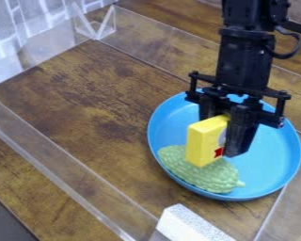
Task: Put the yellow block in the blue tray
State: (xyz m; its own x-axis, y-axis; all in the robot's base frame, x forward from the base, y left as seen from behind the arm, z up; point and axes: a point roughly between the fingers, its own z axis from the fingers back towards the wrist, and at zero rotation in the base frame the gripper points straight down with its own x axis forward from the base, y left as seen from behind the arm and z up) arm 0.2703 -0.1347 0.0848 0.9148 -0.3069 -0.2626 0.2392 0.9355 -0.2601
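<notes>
— What's the claw (221, 143) doing?
— Clamped tight on the yellow block (206, 139), fingers pressed against its sides, red mark facing the near edge.
— And where's the block?
— Held upright just over the blue tray (277, 168), right above the green bumpy gourd (198, 168) lying in the tray by its near rim.

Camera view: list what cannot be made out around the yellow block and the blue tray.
- Whether the yellow block touches the green bumpy thing beneath: its underside is hidden.
- The gripper fingertip contact: hidden behind the block.
- The block's red mark: too small to read.
</notes>
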